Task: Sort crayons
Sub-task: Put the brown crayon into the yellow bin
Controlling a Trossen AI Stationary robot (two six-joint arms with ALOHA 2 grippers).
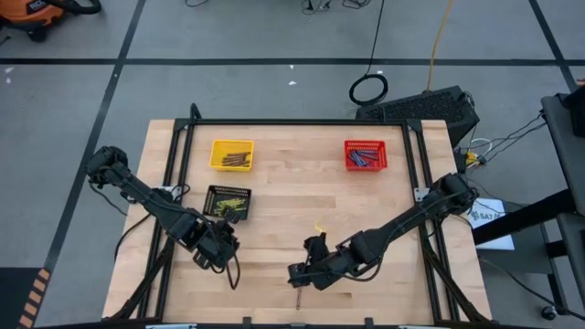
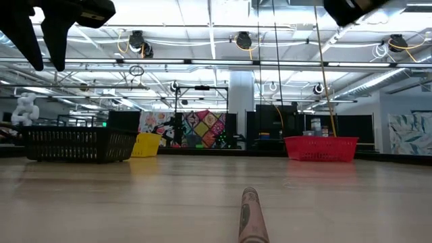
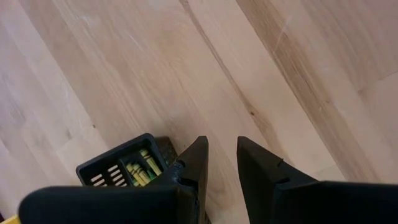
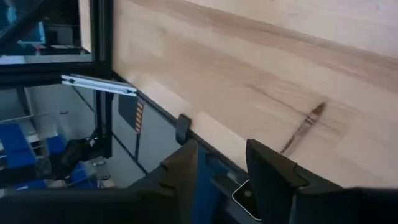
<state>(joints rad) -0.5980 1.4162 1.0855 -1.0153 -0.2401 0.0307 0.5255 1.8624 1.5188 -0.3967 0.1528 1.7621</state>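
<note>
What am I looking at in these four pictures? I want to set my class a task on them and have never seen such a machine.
It is a robot with two dark arms at a wooden table. One picture looks straight down, one looks level across the tabletop, and two come from cameras on the wrists. Three small baskets stand on it: yellow, red and black, each holding crayons. One brown crayon lies loose near the front edge. The left gripper hangs near the black basket, the right gripper above the brown crayon. Both jaws are open and hold nothing.
</note>
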